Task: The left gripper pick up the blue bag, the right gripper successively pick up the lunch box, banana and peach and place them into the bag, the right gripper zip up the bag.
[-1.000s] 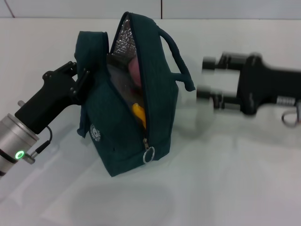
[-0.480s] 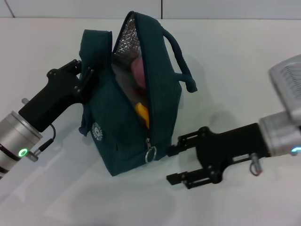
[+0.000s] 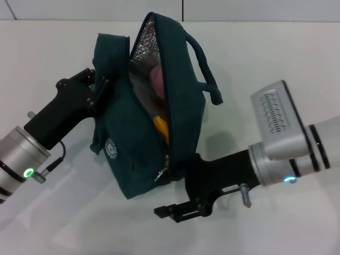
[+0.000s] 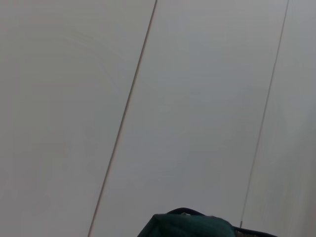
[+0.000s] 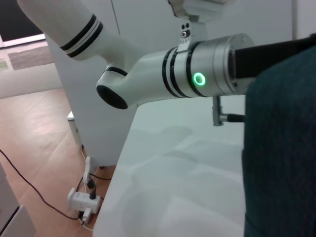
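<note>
- The left gripper is clamped on the left side of the blue bag, holding it upright on the white table with its mouth gaping toward the camera.
- Inside the bag, deep behind the open zip line, sits a pinkish round shape, most likely the peach, and below it a strip of yellow, most likely the banana; the lunch box cannot be made out, though the bag's full sides suggest it lies underneath.
- No food remains on the table near either gripper, so the packing stage appears complete.
- The right gripper reaches in low at the bag's front corner, its upper finger touching the fabric just beside the zip pull and its lower finger well clear beneath; the fingers are spread apart and nothing is pinched between them yet.
- The zip track is undone from the pull at the bottom to the top of the bag, beside the handle.
- What appears left: closing the right gripper's fingers on the pull and drawing it up the whole seam.
- The left wrist view shows only a sliver of bag top against the wall; the right wrist view shows the bag's side and the left arm beyond it.
</note>
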Robot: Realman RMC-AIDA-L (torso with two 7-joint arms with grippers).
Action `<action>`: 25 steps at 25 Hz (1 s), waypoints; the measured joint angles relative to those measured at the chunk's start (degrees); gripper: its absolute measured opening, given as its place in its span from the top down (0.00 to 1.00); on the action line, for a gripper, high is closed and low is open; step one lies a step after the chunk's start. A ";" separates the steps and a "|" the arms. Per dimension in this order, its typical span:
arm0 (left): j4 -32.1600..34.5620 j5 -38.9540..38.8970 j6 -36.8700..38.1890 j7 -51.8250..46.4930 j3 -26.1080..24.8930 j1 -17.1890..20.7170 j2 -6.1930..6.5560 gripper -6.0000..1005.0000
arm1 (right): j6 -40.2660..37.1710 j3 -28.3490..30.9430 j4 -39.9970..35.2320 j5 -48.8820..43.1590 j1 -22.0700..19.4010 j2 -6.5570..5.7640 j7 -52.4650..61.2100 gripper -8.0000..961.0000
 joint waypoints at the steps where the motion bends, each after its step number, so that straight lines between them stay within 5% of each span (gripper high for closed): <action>1: -0.46 0.00 0.00 0.01 0.01 -0.21 0.04 0.80 | 0.81 -1.16 -0.13 1.14 0.09 0.01 -0.24 0.35; 13: -0.95 -0.05 -0.01 0.16 0.05 0.17 0.19 0.79 | 4.10 -2.37 -3.73 2.13 -3.77 -0.99 -1.39 0.35; 17: -0.95 0.02 -0.01 0.18 0.05 0.04 0.21 0.79 | 0.09 2.51 -3.59 -0.37 -4.63 -1.27 -1.46 0.35; 19: -0.95 0.00 -0.02 0.22 0.05 -0.01 0.22 0.79 | -7.10 11.20 -3.78 -7.72 -5.70 -1.19 -1.43 0.35; 25: -0.94 0.01 -0.54 0.32 0.05 -0.18 0.25 0.79 | -11.07 18.83 -4.19 -12.40 -7.09 -1.03 -1.23 0.35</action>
